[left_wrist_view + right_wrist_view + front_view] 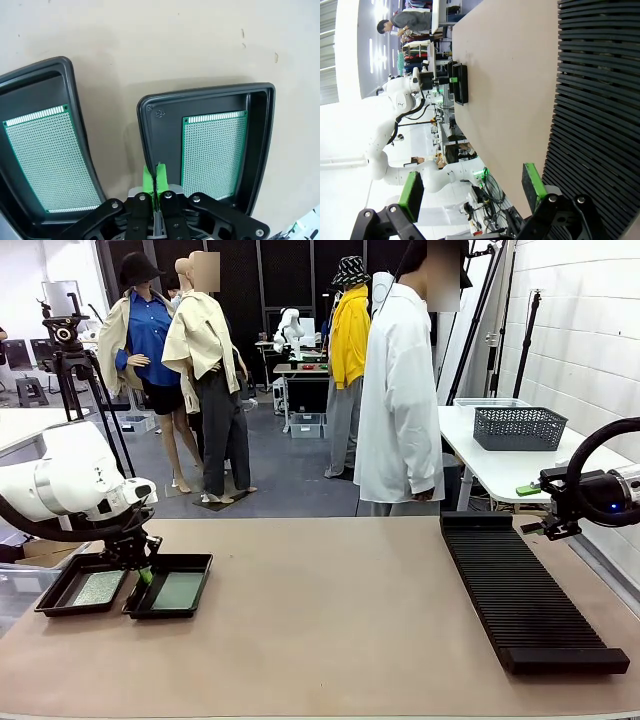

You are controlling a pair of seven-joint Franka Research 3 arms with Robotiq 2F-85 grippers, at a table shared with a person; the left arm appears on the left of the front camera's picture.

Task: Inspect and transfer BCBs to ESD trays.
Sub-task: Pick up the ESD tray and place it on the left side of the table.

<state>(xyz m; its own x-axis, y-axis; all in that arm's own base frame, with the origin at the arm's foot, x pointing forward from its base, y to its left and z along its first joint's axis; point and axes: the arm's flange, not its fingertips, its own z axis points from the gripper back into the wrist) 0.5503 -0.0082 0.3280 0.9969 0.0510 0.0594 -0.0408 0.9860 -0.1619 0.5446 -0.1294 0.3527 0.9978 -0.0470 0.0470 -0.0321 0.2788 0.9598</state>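
Observation:
Two black ESD trays stand side by side at the table's left: the left tray [60, 602] [75, 100] and the right tray [200, 585] [210, 92]. A green BCB lies flat in each, one in the left tray [98, 587] [47, 160] and one in the right tray [178, 590] [215, 152]. My left gripper [146, 576] [154, 175] is shut on the left rim of the right tray, between the two boards. My right gripper [532, 508] [472, 187] stands open with nothing in it, above the table's right edge beside the rack.
A long black ribbed rack [525, 590] [600, 100] lies along the right side of the table. A person in a white coat [400, 390] stands at the far edge. Behind, a white table carries a grey basket [518, 426].

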